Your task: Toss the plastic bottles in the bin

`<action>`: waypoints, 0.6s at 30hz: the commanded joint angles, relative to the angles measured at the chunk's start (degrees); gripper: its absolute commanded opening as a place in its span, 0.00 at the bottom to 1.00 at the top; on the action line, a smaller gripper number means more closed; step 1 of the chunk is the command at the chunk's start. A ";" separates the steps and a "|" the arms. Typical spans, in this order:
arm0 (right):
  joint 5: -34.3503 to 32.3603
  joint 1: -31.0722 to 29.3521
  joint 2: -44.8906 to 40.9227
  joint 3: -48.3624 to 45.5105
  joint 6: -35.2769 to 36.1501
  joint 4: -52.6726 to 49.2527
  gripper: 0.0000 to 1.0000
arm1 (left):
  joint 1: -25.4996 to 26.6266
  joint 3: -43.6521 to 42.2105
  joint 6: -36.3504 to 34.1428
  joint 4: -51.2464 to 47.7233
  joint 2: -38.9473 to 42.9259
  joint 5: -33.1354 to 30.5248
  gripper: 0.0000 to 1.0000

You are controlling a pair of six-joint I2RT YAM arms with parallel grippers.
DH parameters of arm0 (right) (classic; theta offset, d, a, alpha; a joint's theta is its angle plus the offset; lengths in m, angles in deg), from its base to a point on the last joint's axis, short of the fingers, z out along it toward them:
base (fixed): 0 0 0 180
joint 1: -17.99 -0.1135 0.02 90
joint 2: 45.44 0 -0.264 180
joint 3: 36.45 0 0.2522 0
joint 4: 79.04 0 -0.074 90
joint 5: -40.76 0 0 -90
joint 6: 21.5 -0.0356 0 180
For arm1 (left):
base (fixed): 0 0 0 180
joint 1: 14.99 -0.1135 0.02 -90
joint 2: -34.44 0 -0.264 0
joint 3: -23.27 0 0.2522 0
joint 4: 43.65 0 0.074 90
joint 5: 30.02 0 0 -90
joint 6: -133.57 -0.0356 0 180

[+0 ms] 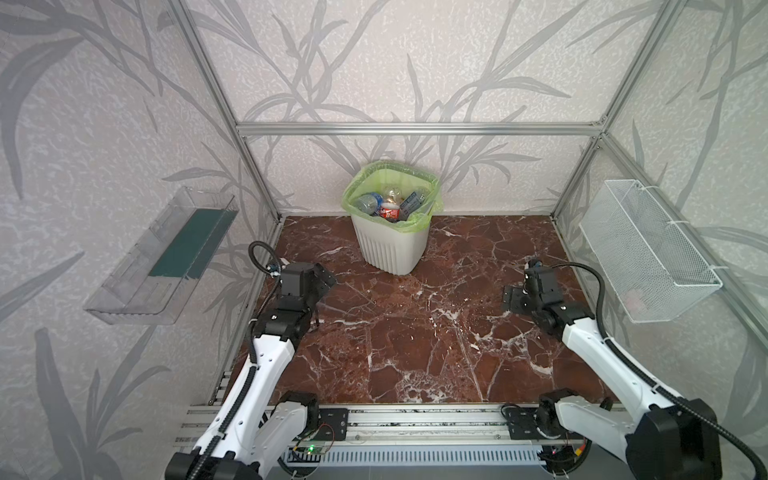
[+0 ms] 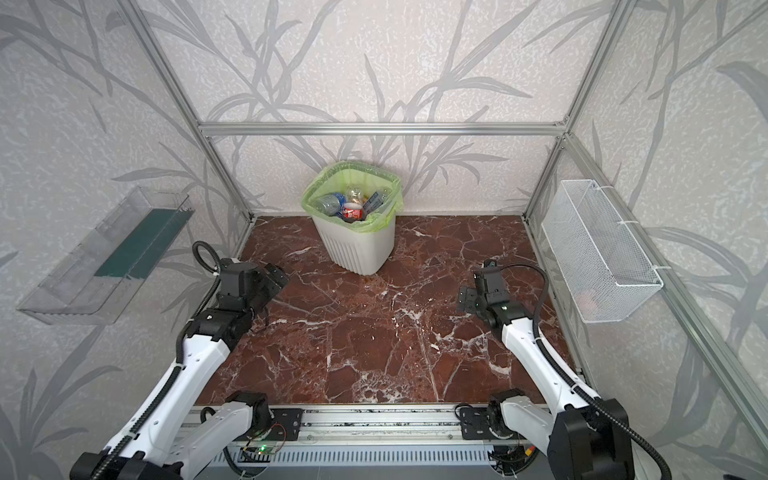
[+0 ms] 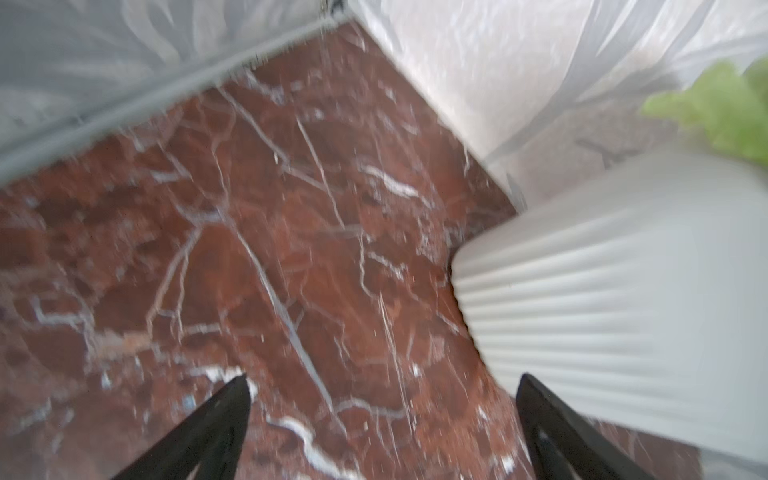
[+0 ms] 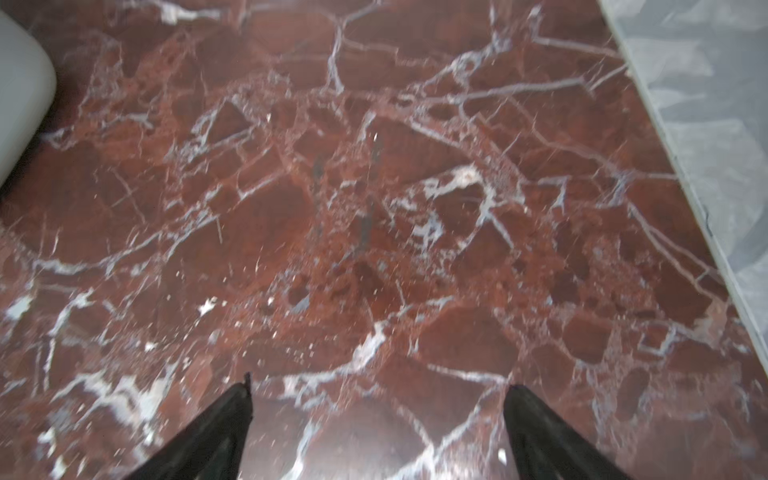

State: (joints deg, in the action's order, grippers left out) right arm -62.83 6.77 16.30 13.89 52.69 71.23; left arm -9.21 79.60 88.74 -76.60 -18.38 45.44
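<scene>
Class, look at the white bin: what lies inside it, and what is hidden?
Inside the bin, lined with a green bag, plastic bottles lie piled: clear blue-labelled ones and a red-labelled bottle. Whatever lies beneath them is covered.

So in a top view the white ribbed bin [image 2: 359,249] with its green liner sits at the back of the red marble counter [image 2: 374,345], near the back wall. The plastic bottles [image 2: 347,203] are piled inside, mostly clear with blue labels, one red-labelled. The left pincer [image 2: 277,277] and right pincer [image 2: 465,300] hang low at either side, well apart from the bin. There's a clear tray [image 2: 83,278] on the left wall and a wire basket [image 2: 598,257] on the right
</scene>
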 commanded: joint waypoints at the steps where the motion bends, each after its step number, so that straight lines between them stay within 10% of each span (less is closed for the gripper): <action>1: -4.44 0.42 -0.08 -8.02 9.05 28.92 0.95 | -0.34 -4.76 -9.73 13.03 -0.75 -16.49 0.99; 10: -1.74 2.92 14.54 -17.49 15.56 62.56 0.97 | -0.59 -13.30 -20.13 28.64 -9.88 -27.89 1.00; 18: 4.49 5.37 26.18 -22.91 14.96 82.53 0.99 | -2.99 -23.74 -30.07 54.00 -17.40 -21.85 1.00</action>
State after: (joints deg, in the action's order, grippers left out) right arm -61.03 11.53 41.85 -7.51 66.89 142.77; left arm -11.28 57.68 64.83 -36.09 -33.68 22.53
